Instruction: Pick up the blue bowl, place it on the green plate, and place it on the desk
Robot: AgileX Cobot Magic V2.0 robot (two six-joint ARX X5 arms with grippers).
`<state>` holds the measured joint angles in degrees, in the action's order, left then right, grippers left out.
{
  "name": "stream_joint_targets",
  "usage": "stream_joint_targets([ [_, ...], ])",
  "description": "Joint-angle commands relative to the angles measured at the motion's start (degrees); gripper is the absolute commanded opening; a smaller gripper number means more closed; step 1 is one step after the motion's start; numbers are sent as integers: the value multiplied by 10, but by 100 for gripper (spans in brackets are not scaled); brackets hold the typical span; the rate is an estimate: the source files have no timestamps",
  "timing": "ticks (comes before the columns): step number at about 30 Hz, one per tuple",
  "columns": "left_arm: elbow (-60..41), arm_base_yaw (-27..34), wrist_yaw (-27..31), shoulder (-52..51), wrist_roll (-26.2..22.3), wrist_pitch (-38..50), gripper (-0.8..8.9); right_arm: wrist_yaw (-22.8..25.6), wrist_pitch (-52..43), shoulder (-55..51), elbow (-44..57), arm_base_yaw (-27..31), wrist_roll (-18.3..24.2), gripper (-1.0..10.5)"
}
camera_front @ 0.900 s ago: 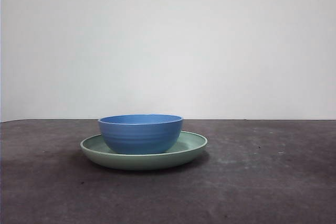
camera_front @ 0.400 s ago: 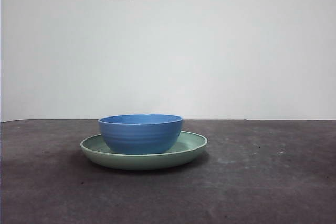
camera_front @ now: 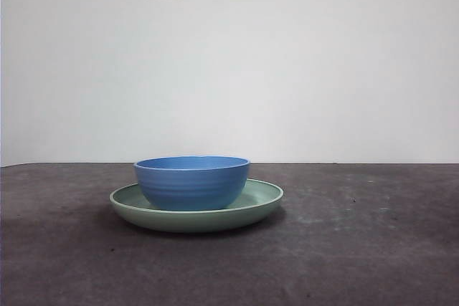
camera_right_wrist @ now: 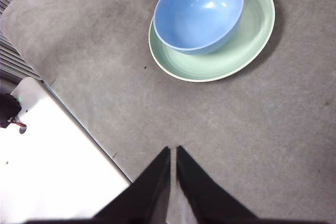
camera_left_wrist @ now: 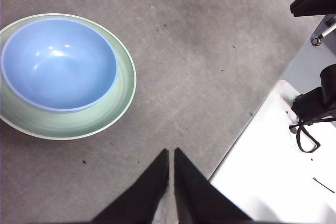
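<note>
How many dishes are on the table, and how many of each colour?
Blue: 1, the blue bowl, sitting on the plate.
Green: 1, the green plate, flat on the desk.
Total: 2 dishes.

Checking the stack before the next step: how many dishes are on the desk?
2. The blue bowl sits inside the green plate, which rests on the desk. Nothing is visible inside the bowl; a thin dish hidden beneath the plate cannot be ruled out.
</note>
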<state>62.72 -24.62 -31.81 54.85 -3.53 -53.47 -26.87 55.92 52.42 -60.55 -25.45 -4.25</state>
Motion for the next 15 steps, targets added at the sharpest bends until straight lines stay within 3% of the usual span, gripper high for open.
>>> stream_joint_targets([
  [1, 4, -2, -3, 6, -3, 7, 15, -1, -5, 4, -10, -4, 9, 13],
  [15, 4, 1, -3, -10, -3, 8, 15, -1, -5, 4, -10, -4, 9, 13],
])
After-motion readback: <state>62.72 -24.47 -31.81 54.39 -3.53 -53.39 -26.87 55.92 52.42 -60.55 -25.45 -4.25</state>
